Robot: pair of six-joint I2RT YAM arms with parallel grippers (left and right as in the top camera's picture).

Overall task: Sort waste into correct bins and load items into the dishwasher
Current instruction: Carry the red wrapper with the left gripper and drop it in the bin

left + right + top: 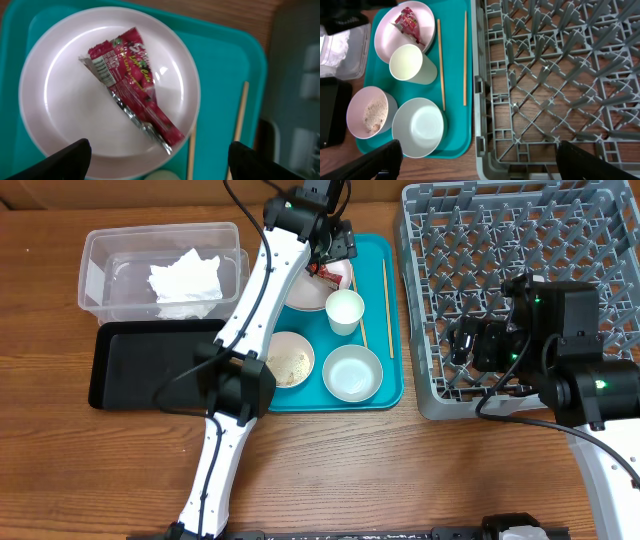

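My left gripper [335, 260] is open and empty, just above the white plate [305, 295] that holds the red wrapper [325, 273]. In the left wrist view the wrapper [132, 85] lies on the plate [60, 100] ahead of the open jaws [160, 165]. The white napkin [185, 280] lies in the clear tub [95, 250]. The black tray [150, 365] is beside it. My right gripper [465, 340] is open and empty over the grey dish rack [412, 300], at its front left edge [480, 162]. Cup [345, 310], bowl [352, 372], a small dish with rice scraps [290, 360] and two chopsticks [386, 305] lie on the teal tray.
The teal tray [390, 385] sits between the bins and the rack. In the right wrist view the rack [479, 65] stands right beside the teal tray [455, 125]. My left arm stretches across the black tray and the teal tray's left side.
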